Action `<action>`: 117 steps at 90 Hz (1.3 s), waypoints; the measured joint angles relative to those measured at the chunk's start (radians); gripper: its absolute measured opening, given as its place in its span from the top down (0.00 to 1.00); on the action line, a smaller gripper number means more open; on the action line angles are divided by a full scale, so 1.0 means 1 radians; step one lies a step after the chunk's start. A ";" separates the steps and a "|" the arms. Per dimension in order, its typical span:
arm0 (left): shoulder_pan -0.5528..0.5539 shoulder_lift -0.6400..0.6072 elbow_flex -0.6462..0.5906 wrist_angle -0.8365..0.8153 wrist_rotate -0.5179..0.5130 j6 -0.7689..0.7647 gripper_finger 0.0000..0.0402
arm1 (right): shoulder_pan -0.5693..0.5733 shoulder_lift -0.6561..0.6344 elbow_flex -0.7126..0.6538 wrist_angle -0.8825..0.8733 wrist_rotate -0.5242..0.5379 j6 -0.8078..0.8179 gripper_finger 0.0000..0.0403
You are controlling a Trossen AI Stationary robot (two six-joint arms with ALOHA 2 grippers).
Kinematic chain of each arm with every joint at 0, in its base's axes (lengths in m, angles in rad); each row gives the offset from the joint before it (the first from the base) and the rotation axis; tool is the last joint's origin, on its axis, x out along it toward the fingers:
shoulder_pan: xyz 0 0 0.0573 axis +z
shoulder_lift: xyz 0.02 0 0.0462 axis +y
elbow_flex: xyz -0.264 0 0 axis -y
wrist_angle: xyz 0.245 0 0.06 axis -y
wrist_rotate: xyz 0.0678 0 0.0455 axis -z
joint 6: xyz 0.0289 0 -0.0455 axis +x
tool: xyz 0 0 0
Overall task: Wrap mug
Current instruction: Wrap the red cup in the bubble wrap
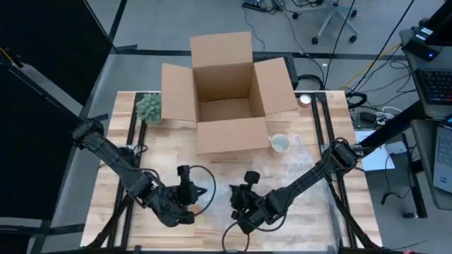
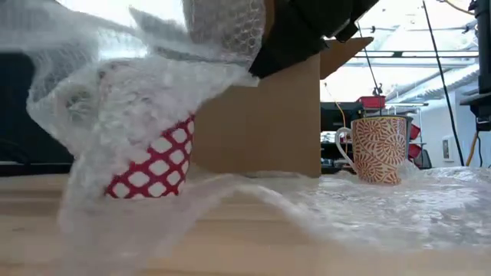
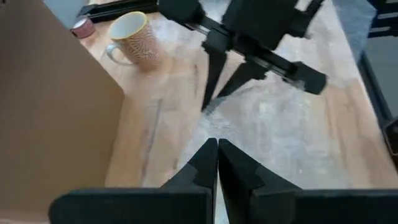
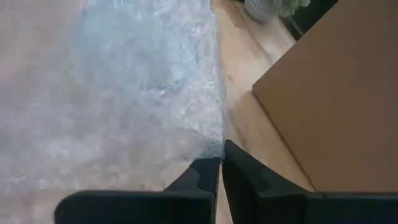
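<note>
The red mug [image 2: 153,165] sits at the left of the low view, half under soft, light bubble wrap [image 2: 138,92]. The mug is hard and breakable, so grab the wrap's edge. The left gripper [image 3: 217,163] is closed on nothing, and the right gripper [image 4: 221,167] pinches the wrap's edge.

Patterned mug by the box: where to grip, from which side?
Probably from above: the patterned mug stands upright, mouth open. Pinch the rim wall on the side away from the cardboard box, clear of the handle. The right gripper holds bubble wrap.
</note>
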 joint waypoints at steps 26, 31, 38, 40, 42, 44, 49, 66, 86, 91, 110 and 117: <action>-0.060 -0.013 0.000 -0.005 0.064 -0.077 1.00 | 0.000 0.000 0.000 0.005 0.001 -0.007 1.00; -0.073 -0.013 0.000 -0.020 0.153 -0.133 1.00 | 0.000 0.000 0.000 0.005 0.001 -0.007 1.00; -0.103 -0.011 -0.003 -0.062 0.281 -0.255 1.00 | 0.000 0.000 0.000 0.005 0.001 -0.007 1.00; -0.114 -0.010 -0.008 -0.066 0.304 -0.292 1.00 | 0.000 0.000 0.000 0.005 0.001 -0.007 1.00; -0.126 -0.009 -0.016 -0.065 0.322 -0.329 1.00 | 0.000 0.000 0.000 0.005 0.001 -0.007 1.00; -0.137 -0.007 -0.026 -0.064 0.338 -0.365 1.00 | 0.000 0.000 0.000 0.005 0.001 -0.007 1.00; -0.170 -0.003 -0.058 -0.080 0.359 -0.453 1.00 | 0.000 0.000 0.000 0.005 0.001 -0.007 1.00; -0.233 -0.002 -0.237 -0.088 0.377 -0.756 1.00 | 0.000 0.000 0.000 0.005 0.001 -0.021 1.00; -0.202 -0.001 -0.438 -0.021 0.214 -0.910 1.00 | 0.000 0.000 0.000 0.004 0.002 -0.030 1.00; -0.177 -0.001 -0.437 -0.014 0.118 -0.886 1.00 | 0.000 0.000 0.000 0.004 0.002 -0.033 1.00; -0.077 -0.010 -0.341 0.086 -0.021 -0.522 1.00 | 0.000 0.000 0.000 0.003 0.002 -0.034 1.00; -0.048 -0.010 -0.321 0.178 -0.014 -0.392 1.00 | 0.000 0.000 0.000 0.003 0.002 -0.033 1.00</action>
